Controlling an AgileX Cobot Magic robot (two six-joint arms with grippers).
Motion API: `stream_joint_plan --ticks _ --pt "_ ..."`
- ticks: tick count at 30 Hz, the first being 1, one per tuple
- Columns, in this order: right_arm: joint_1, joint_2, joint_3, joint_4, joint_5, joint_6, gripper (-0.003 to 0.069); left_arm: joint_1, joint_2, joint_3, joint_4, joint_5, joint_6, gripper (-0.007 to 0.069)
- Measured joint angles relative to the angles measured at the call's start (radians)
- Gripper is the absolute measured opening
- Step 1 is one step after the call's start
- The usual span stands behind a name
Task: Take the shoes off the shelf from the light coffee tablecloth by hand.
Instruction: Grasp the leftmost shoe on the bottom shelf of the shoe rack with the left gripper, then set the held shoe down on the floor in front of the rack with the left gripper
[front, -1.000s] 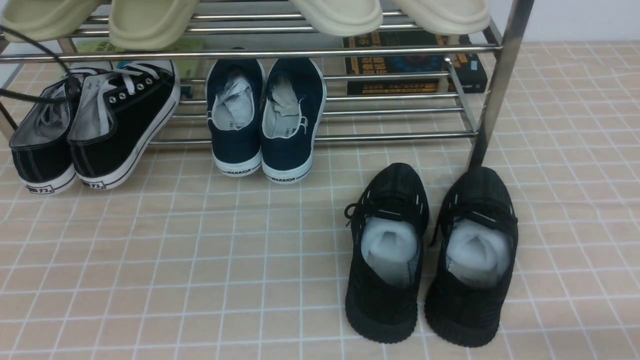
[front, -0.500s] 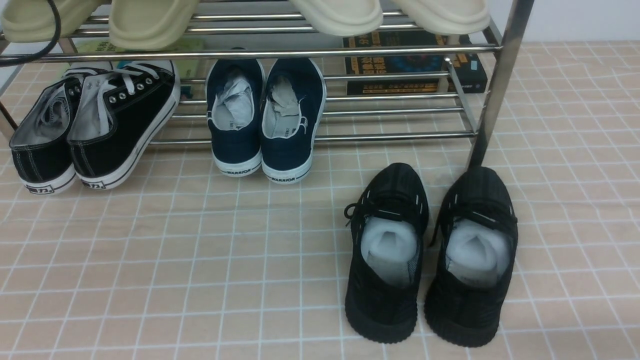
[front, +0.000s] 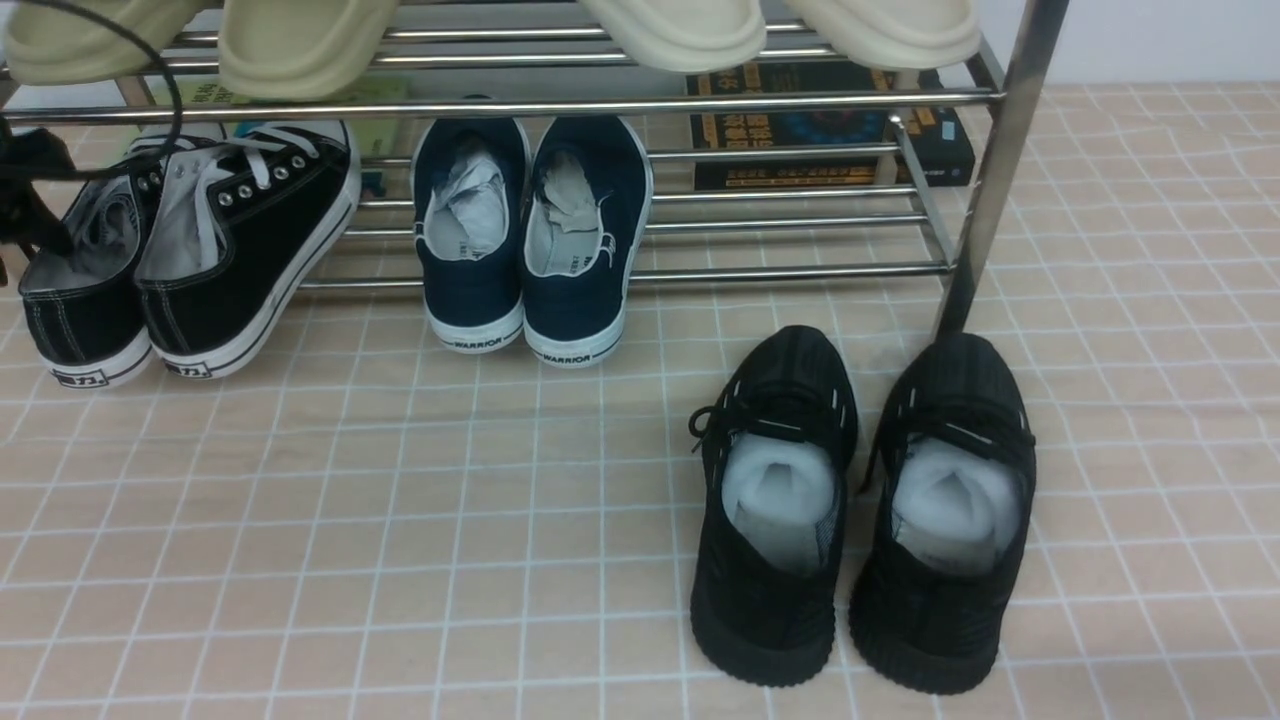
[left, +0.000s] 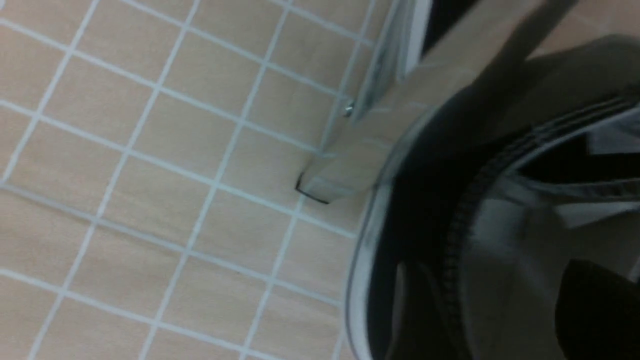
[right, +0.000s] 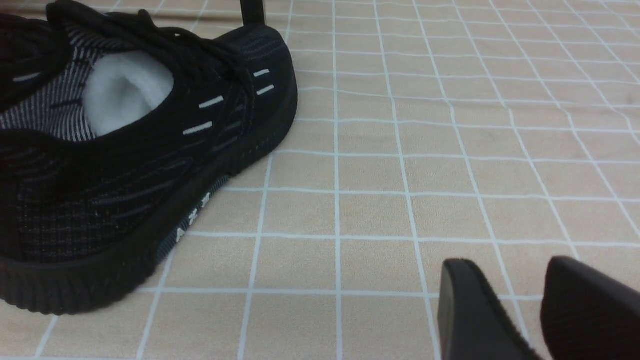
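Note:
The shoes (front: 190, 250), black canvas with white laces and soles, lean toes-up on the lower tier of the chrome shelf (front: 700, 272), with their heels on the light coffee tablecloth (front: 400, 520). My left gripper (front: 30, 262) shows at the far left edge, open, with one finger (front: 55, 240) inside the left shoe's opening. The blurred left wrist view shows that shoe's heel (left: 425, 225) close up, and a dark finger (left: 600, 310) inside it. My right gripper (right: 512, 265) is open and empty, low over the cloth.
Navy slip-ons (front: 530, 250) lean on the lower tier beside the shoes. All-black knit sneakers (front: 860, 500) stand on the cloth by the shelf's right post (front: 990, 170). Cream slippers (front: 300, 40) sit on the upper tier, and books (front: 820, 130) lie behind.
My left gripper has come into the front view at the left edge and dropped to the left shoe's opening. Its cable has swung. No shoe has moved.

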Motion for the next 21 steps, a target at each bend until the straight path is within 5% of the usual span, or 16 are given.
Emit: stream_joint_plan --ticks 11,14,18,21 --pt "0.000 0.000 0.000 0.000 0.000 0.000 0.0238 0.000 0.069 0.000 0.010 0.001 0.000 0.0380" --pt "0.000 0.000 0.000 0.000 0.000 0.000 0.0238 0.000 0.076 0.000 0.016 0.007 0.000 0.0286" --pt "0.000 0.000 0.000 0.000 0.000 0.000 0.0238 0.000 0.077 0.000 0.035 0.021 -0.013 0.0061" --pt "0.000 0.000 0.000 0.000 0.000 0.000 0.0238 0.000 0.065 0.000 0.042 0.035 -0.058 0.0025"
